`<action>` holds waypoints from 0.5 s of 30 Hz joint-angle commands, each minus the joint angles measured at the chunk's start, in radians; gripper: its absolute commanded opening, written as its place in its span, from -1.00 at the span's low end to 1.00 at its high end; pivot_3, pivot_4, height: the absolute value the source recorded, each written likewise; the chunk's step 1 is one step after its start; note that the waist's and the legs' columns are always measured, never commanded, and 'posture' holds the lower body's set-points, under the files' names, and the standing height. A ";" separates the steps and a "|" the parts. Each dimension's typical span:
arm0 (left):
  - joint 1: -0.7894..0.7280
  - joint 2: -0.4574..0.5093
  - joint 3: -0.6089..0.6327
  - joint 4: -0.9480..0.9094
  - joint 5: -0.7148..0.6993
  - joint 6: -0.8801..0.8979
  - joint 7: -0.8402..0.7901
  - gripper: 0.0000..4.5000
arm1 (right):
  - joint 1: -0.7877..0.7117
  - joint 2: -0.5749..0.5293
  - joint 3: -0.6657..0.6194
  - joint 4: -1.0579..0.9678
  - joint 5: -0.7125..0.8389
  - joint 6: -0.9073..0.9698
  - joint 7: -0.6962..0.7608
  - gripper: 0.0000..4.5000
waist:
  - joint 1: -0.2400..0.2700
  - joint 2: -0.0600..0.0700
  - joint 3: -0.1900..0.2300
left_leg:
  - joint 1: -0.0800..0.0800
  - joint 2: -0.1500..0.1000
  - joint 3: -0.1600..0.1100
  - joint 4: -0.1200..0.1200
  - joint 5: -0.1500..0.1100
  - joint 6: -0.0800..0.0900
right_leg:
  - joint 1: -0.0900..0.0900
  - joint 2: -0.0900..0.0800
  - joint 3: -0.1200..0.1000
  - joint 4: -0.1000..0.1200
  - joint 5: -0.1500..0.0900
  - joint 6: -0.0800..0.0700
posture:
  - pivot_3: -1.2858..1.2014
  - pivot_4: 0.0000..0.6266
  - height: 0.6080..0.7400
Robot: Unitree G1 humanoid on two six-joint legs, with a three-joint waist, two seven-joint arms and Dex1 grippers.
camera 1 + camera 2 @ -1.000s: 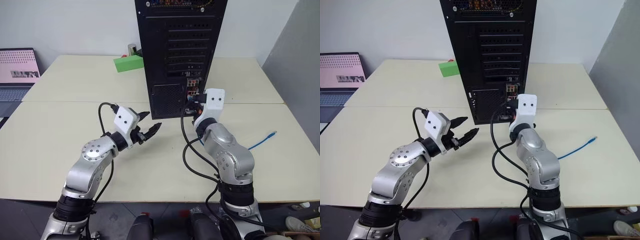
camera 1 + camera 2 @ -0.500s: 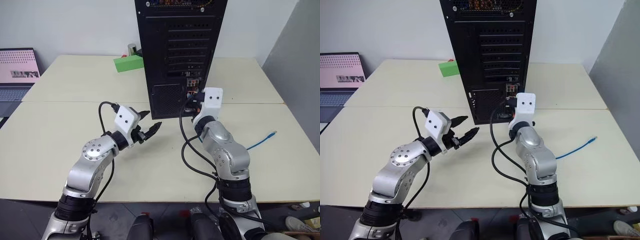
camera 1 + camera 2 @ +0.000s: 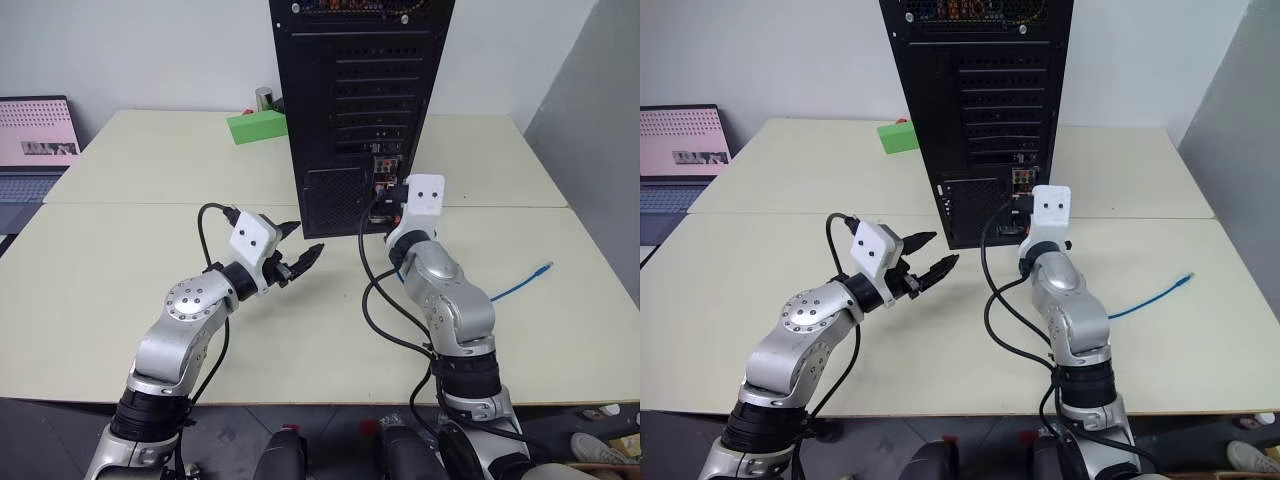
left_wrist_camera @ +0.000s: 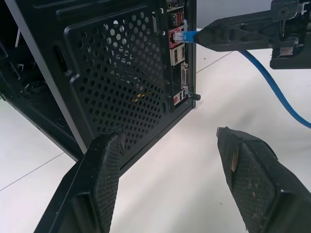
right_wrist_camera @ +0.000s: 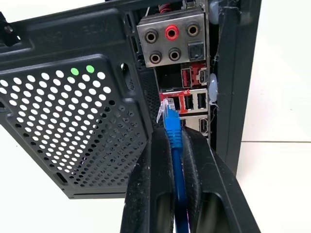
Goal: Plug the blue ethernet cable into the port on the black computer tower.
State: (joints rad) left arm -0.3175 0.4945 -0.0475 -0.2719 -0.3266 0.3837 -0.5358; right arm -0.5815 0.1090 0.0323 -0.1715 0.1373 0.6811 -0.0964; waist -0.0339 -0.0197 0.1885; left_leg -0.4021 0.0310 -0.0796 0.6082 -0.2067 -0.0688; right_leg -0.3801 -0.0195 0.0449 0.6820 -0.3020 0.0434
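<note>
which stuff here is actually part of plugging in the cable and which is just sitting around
Part of the job:
- blue ethernet cable, plug end pinched in the shut right gripper
- black computer tower, its port strip right ahead of the plug

Just lying about:
- left gripper, open, holding nothing, beside the tower
- green block behind the tower
- laptop at the far left

A pale cream rectangular table [image 3: 120, 290], jointed by one seam across its width, is observed. A tall black metal computer tower [image 3: 358, 110] stands upright upon it. A green rectangular block [image 3: 257, 127] lies beside the tower. A thin light-blue ethernet cable [image 3: 522, 284] trails across the right side.
</note>
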 commanded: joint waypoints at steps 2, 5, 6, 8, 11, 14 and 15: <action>-0.016 -0.004 0.022 -0.044 0.005 -0.015 -0.002 0.43 | -0.042 0.000 -0.007 -0.012 -0.005 -0.041 0.006 -1.00 | 0.000 0.000 0.000 | 0.000 0.000 0.000 0.000 0.000 0.000 | 0.000 0.000 0.000 0.000 0.000 0.000 | 0.03 -0.52 1.00; -0.017 -0.004 0.022 -0.044 0.005 -0.016 -0.003 0.43 | -0.045 -0.003 -0.005 -0.002 -0.007 -0.048 0.008 -1.00 | 0.000 0.000 0.000 | 0.000 0.000 0.000 0.000 0.000 0.000 | 0.000 0.000 0.000 0.000 0.000 0.000 | 0.03 -0.52 1.00; -0.017 -0.004 0.023 -0.044 0.005 -0.016 -0.003 0.43 | -0.045 -0.003 -0.005 0.000 -0.007 -0.049 0.009 -1.00 | 0.000 0.000 0.000 | 0.000 0.000 0.000 0.000 0.000 0.000 | 0.000 0.000 0.000 0.000 0.000 0.000 | 0.03 -0.52 1.00; -0.017 -0.004 0.024 -0.044 0.005 -0.016 -0.003 0.43 | -0.047 -0.003 -0.004 0.004 -0.009 -0.052 0.008 -1.00 | 0.000 0.000 0.000 | 0.000 0.000 0.000 0.000 0.000 0.000 | 0.000 0.000 0.000 0.000 0.000 0.000 | 0.03 -0.52 1.00; -0.015 -0.004 0.023 -0.043 0.006 -0.018 -0.003 0.43 | -0.046 -0.005 -0.004 0.013 -0.013 -0.059 0.008 -1.00 | 0.000 0.000 0.000 | 0.000 0.000 0.000 0.000 0.000 0.000 | 0.000 0.000 0.000 0.000 0.000 0.000 | 0.03 -0.52 1.00; -0.015 -0.003 0.024 -0.043 0.007 -0.018 -0.005 0.43 | -0.047 -0.009 -0.002 0.020 -0.017 -0.062 0.010 -1.00 | 0.000 0.000 0.000 | 0.000 0.000 0.000 0.000 0.000 0.000 | 0.000 0.000 0.000 0.000 0.000 0.000 | 0.03 -0.52 1.00; -0.015 -0.002 0.024 -0.043 0.006 -0.019 -0.006 0.43 | -0.047 -0.010 -0.001 0.020 -0.017 -0.062 0.012 -1.00 | 0.000 0.000 0.000 | 0.000 0.000 0.000 0.000 0.000 0.000 | 0.000 0.000 0.000 0.000 0.000 0.000 | 0.03 -0.52 1.00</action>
State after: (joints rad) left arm -0.3178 0.4945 -0.0475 -0.2719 -0.3246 0.3834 -0.5375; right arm -0.6068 0.1013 0.0319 -0.1424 0.1296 0.6448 -0.0883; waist -0.0340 -0.0196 0.1885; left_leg -0.4022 0.0310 -0.0795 0.6081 -0.2067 -0.0688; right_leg -0.3803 -0.0195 0.0449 0.6819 -0.3020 0.0434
